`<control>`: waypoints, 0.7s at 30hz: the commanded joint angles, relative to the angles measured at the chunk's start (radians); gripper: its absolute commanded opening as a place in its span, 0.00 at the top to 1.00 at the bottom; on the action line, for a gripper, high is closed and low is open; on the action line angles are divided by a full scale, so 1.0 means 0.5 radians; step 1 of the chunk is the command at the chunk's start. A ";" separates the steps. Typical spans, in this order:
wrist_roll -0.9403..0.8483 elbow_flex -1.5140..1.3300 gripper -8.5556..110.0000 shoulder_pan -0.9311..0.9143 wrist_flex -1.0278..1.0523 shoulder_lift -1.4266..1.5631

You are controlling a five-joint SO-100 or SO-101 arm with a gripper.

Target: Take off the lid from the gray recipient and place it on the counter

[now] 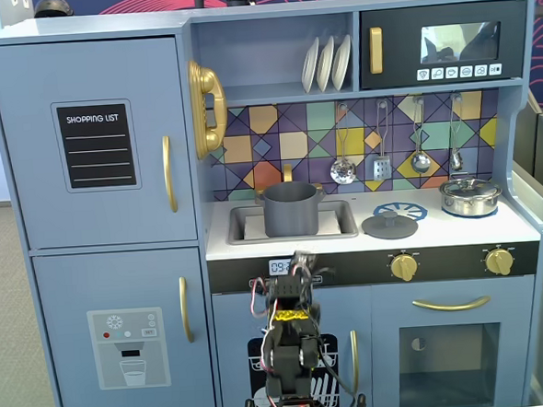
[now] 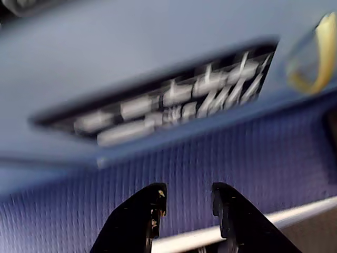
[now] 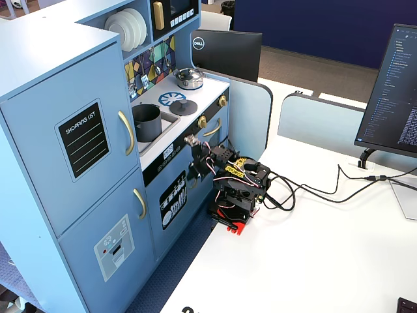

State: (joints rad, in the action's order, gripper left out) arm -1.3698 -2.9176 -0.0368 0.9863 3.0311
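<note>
- tool [image 2: 187, 203]: fingers spread with a gap between them, holding nothing. Wrist view is blurred, shows the toy kitchen's blue front panel and printed dish-rack graphic [image 2: 174, 103] ahead of it.
- Arm [image 1: 294, 350] sits folded low in front of the cabinet, below tabletop level, well clear of the pots.
- lid [image 1: 389, 224] is off: lies flat, knob up, on the white tabletop [image 1: 517, 225], overlapping the printed blue burner, right of the sink in that fixed view.
- gray recipient [image 1: 291, 209] stands open-topped in the sink recess, apart from the lid.
- Silver pot [image 1: 470, 196] further right, own lid on, untouched.
- Judgement: remove-and-place looks done; arm is parked or retracting.
- Next: nothing much, hold rest pose. If re-placing were needed, tool would have to climb above the tabletop edge first.
</note>
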 commanded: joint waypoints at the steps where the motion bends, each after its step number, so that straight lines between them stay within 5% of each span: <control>1: -0.049 -0.166 0.93 0.040 0.006 0.132; 14: -0.383 -0.169 0.93 0.092 1.031 0.295; 21: -0.334 -0.169 0.90 0.120 1.089 0.295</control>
State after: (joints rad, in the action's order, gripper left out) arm -1.5493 -3.0035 0.0215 1.3545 3.1845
